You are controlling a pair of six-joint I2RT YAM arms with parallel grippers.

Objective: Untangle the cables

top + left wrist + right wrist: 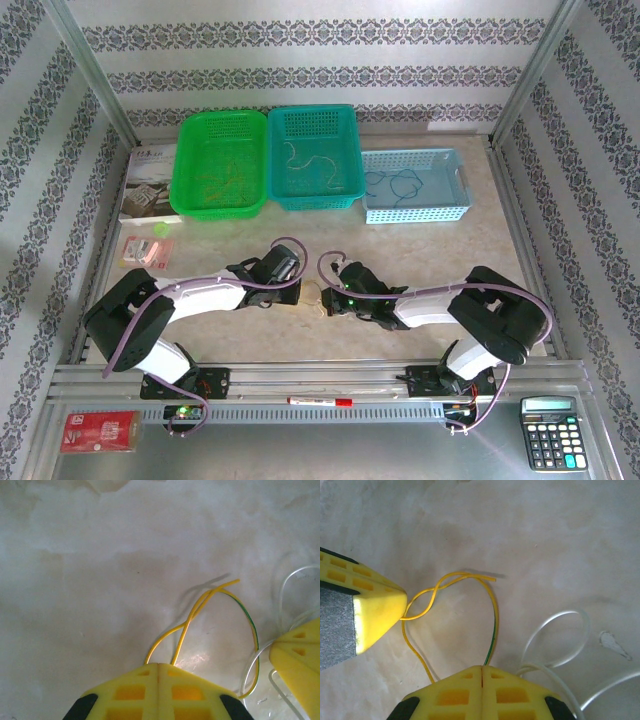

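Holding thin wires [305,160] inside green basket [190,165], teal basket [352,150] and pale blue basket [455,180]. Pinching the yellow-green cable [189,622] with left gripper [158,666] and right gripper [482,669], both closed on it.

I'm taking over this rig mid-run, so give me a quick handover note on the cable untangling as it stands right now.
Left gripper: fingers shut on the yellow-green wire.
Right gripper: fingers shut on the yellow-green wire too. The white wire comes out beside them; grip on it unclear.
Both meet mid-table.
Done: other cables lie in the green basket, teal basket and blue basket.
Left: the yellow-green wire crosses itself between the grippers and the white wire loops beside it. Separate them, then probably bin them.
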